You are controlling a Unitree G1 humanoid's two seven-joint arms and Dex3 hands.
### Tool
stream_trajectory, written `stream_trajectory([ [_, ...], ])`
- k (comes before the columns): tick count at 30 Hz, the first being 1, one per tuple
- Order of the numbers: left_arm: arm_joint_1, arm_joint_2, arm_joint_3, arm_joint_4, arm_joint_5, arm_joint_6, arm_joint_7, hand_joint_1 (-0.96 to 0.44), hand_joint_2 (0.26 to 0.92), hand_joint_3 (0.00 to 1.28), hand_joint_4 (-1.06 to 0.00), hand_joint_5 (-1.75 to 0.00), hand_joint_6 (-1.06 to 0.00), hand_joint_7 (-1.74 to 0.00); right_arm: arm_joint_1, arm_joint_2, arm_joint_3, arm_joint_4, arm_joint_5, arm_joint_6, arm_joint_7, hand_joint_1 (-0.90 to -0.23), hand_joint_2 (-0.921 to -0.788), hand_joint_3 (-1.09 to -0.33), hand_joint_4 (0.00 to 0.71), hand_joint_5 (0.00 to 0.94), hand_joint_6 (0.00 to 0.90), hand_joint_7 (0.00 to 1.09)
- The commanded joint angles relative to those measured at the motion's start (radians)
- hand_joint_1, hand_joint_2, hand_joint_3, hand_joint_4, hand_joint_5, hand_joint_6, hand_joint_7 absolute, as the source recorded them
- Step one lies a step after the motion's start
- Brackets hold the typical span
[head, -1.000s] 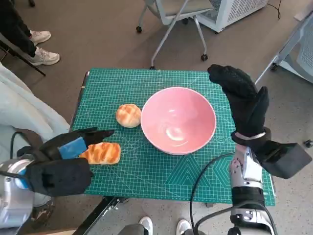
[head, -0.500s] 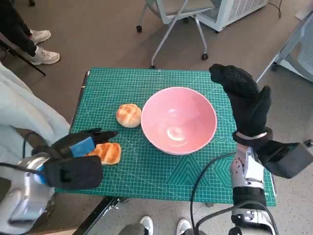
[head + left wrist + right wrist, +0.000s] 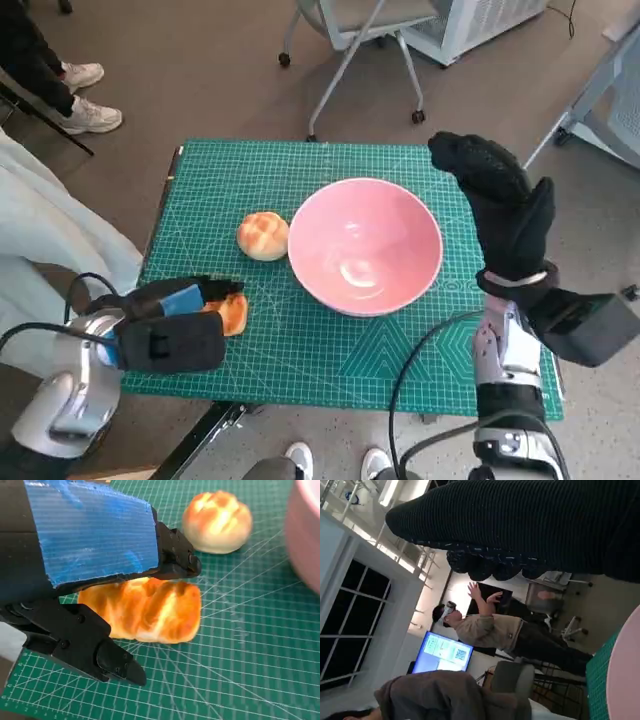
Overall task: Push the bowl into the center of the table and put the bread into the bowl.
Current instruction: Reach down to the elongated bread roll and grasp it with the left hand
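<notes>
The pink bowl [image 3: 365,245] stands on the green mat [image 3: 300,170], slightly right of its middle; its rim [image 3: 306,540] shows in the left wrist view. A round bun [image 3: 263,236] [image 3: 217,522] lies just off the bowl's left side. A long golden bread loaf [image 3: 233,312] [image 3: 145,611] lies near the front left edge. My left hand [image 3: 170,325] [image 3: 90,535] reaches over it, fingers [image 3: 175,560] above and thumb [image 3: 85,645] beside, not closed on it. My right hand [image 3: 500,205] [image 3: 520,525] stands upright, fingers together and curled, at the bowl's right rim, holding nothing.
A person's legs and shoes [image 3: 80,95] are at the far left, and a chair base [image 3: 350,50] stands behind the table. A person [image 3: 490,627] shows in the right wrist view. A black cable [image 3: 410,370] crosses the mat's front right.
My left hand has slid forward over the loaf, which is now mostly covered in the head view. The right hand, bowl and bun have not moved.
</notes>
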Motion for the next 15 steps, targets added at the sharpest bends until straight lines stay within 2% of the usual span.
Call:
stream_trajectory([
  [1,-0.019,-0.013,-0.019,0.04,0.029,-0.011,0.0,-0.04,0.711,0.02,-0.25,-0.01,-0.43,-0.03,0.023,-0.003,0.0,0.007,0.004,0.016,0.007,-0.685,-0.921,-0.76,0.177,0.001,0.054,0.51],
  [6,-0.026,-0.031,-0.025,0.082,0.048,-0.011,0.017,-0.02,0.719,0.03,-0.28,-0.02,-0.46,-0.03,0.023,-0.002,0.001,0.006,0.006,0.018,0.009,-0.685,-0.921,-0.761,0.177,0.001,0.053,0.51],
  [12,-0.023,-0.048,-0.034,0.134,0.082,-0.04,0.073,0.01,0.758,0.05,-0.35,-0.03,-0.5,-0.04,0.028,-0.001,0.004,-0.003,0.007,0.023,0.009,-0.685,-0.921,-0.761,0.18,0.002,0.053,0.51],
  [15,-0.019,-0.051,-0.039,0.156,0.11,-0.067,0.11,0.05,0.787,0.08,-0.44,-0.03,-0.6,-0.06,0.028,-0.002,0.005,-0.003,0.009,0.026,0.01,-0.687,-0.921,-0.761,0.182,0.003,0.053,0.51],
])
